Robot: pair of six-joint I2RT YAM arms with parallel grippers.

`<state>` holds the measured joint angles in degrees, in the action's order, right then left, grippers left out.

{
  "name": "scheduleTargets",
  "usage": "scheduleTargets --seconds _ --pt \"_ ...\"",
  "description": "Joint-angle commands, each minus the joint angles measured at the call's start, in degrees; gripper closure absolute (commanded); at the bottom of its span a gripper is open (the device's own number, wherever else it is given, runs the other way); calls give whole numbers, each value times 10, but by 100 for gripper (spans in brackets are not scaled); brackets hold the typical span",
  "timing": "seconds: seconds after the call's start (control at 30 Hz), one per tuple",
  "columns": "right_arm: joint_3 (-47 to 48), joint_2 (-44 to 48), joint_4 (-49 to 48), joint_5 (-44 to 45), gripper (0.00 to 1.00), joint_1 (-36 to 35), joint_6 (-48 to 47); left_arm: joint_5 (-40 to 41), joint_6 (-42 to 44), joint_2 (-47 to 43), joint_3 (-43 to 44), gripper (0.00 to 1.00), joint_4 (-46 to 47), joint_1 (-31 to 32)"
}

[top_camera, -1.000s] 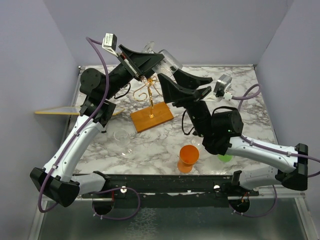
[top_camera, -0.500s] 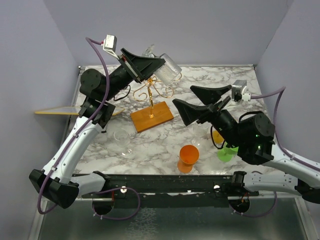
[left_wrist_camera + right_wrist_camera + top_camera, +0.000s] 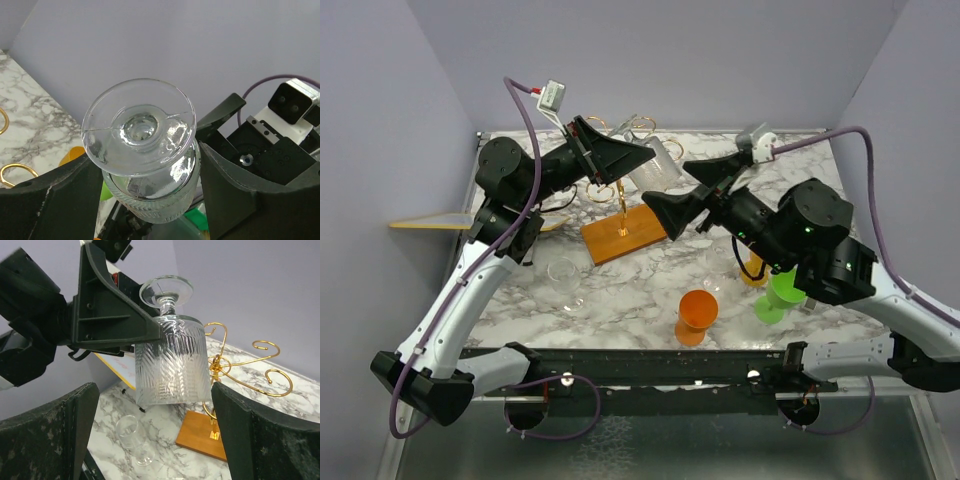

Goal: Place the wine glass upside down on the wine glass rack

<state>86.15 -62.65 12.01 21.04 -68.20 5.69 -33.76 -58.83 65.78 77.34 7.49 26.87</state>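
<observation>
A clear ribbed wine glass [image 3: 660,163] hangs upside down in my left gripper [image 3: 645,160], which is shut on its bowl. In the left wrist view its round foot [image 3: 137,125] points at the camera above the bowl, between my fingers [image 3: 235,185]. The wine glass rack [image 3: 621,195], gold scroll wire on an orange-brown wooden base [image 3: 638,232], stands just beneath and behind the glass. My right gripper [image 3: 668,188] is open, its jaws spread wide to the right of the glass. The right wrist view shows the glass [image 3: 170,362] beside the rack's gold arms [image 3: 250,370] and above the base [image 3: 202,437].
A second clear wine glass [image 3: 565,278] stands on the marble in front of the rack and also shows in the right wrist view [image 3: 131,437]. An orange cup [image 3: 698,312], a green cup [image 3: 780,295] and a yellow cup [image 3: 755,272] stand front right. A yellow-edged board [image 3: 435,222] sticks out at left.
My left gripper has brought the glass down and nearer to the rack. My right arm pulled back to the right, then swung in again beside the glass, jaws still open.
</observation>
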Motion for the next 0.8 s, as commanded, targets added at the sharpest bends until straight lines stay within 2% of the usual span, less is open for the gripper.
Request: scheduleTargets --seconds 0.0,0.27,0.43,0.67,0.77 --pt "38 -49 57 -14 0 -3 -31 -67 0 -20 -3 73 49 3" --pt "59 -88 87 25 0 -2 4 -76 29 -39 -18 73 40 3" --pt "52 -86 83 38 9 -2 18 -78 52 -49 -33 73 35 3" --pt "85 -109 133 23 8 -2 33 -80 119 -71 -33 73 -17 3" --pt "92 -119 147 6 12 -2 44 -86 129 -75 -34 73 -21 2"
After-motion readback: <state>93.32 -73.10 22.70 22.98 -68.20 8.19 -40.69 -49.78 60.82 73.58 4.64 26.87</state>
